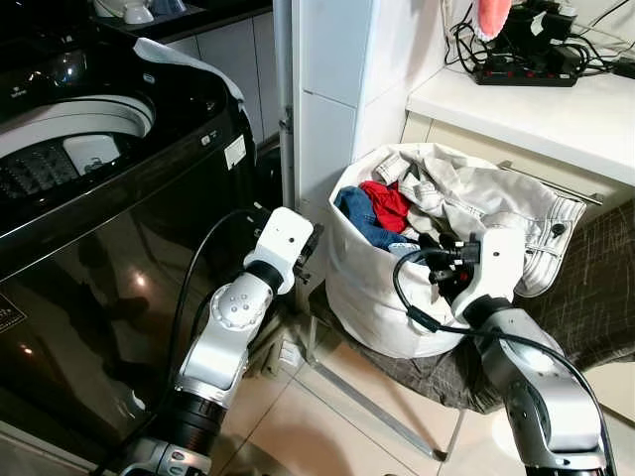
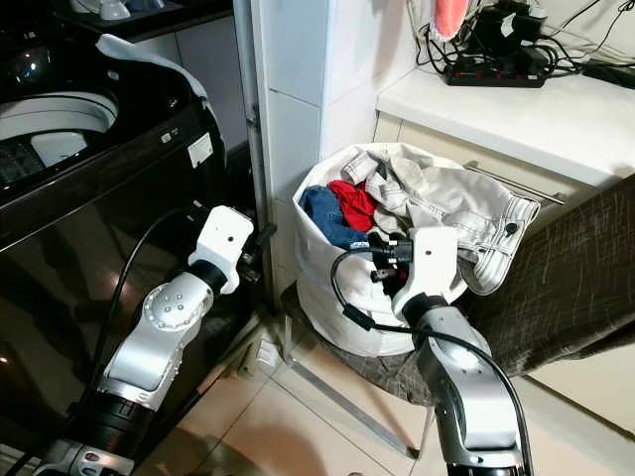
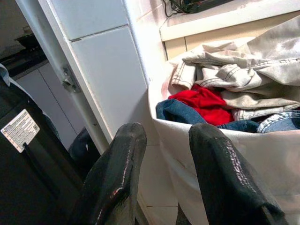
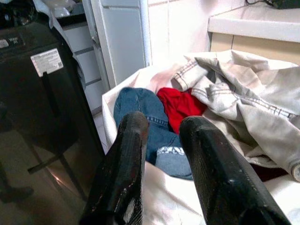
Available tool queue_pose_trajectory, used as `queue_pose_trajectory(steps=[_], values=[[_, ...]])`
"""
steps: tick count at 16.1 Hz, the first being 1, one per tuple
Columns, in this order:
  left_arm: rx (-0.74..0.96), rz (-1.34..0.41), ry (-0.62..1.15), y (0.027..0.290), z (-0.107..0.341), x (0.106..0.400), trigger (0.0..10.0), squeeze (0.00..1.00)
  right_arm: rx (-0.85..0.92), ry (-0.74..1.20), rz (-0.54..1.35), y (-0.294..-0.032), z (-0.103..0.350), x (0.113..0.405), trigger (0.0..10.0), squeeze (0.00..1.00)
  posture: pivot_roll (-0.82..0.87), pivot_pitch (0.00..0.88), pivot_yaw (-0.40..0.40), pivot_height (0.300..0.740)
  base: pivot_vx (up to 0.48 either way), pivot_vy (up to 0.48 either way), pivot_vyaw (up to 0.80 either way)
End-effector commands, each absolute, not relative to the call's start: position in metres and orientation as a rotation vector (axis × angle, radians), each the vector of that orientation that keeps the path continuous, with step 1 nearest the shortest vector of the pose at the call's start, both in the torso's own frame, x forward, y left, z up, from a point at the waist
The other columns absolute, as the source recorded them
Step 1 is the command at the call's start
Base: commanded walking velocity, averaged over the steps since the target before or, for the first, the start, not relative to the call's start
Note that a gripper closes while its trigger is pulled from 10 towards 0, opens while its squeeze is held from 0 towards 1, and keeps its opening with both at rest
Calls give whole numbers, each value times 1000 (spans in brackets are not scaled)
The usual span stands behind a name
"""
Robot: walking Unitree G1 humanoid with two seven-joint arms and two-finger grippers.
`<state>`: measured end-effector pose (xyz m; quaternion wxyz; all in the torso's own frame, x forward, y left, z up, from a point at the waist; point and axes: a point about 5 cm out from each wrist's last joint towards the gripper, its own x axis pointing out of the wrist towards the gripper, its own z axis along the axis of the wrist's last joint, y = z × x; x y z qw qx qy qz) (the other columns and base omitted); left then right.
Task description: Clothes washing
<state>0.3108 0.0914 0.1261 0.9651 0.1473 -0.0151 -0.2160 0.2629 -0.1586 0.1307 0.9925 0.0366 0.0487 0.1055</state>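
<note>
A white laundry bag point(image 1: 367, 307) stands on a low stand right of the black top-loading washing machine point(image 1: 109, 228), whose drum opening point(image 1: 69, 134) shows at the top. In the bag lie a red garment point(image 1: 385, 203), blue jeans point(image 1: 359, 218) and a pale beige jacket point(image 1: 476, 193) that drapes over the right rim. My left gripper point(image 1: 310, 250) hangs open just left of the bag, between it and the washer. Over the bag's near right rim, my right gripper point(image 1: 444, 263) is open and points across the clothes, close to the jeans point(image 4: 159, 136), with nothing between its fingers.
A white tiled pillar point(image 1: 332, 79) rises behind the gap between washer and bag. To the right, a counter point(image 1: 536, 109) carries a power strip point(image 1: 526, 72) and cables. A dark patterned cloth point(image 1: 590, 288) lies under and right of the bag. Tiled floor point(image 1: 327, 431) is in front.
</note>
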Motion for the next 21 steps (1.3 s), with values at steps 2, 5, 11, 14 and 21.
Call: queue_pose_trajectory(steps=[2, 5, 11, 14, 21], values=[[304, -447, -31, 87, 124, 309, 10000, 0, 77, 63, 214, -162, 140, 261, 10000, 0, -77, 0, -37, 740, 0, 0, 0], [294, -452, -30, 84, 124, 308, 10000, 0, 77, 59, 229, -162, 142, 262, 10000, 0, -76, 0, -46, 740, 0, 0, 0], [306, -451, -25, 81, 121, 306, 10000, 0, 73, 49, 263, -161, 145, 262, 10000, 0, -71, 0, -73, 740, 0, 0, 0], [304, -444, -22, 80, 120, 305, 10000, 0, 70, 47, 283, -161, 147, 263, 10000, 0, -63, 0, -89, 740, 0, 0, 0], [300, -425, -68, 85, 130, 308, 10000, 0, 93, 42, 295, -156, 148, 270, 10000, 0, -35, 0, -110, 740, 0, 0, 0]])
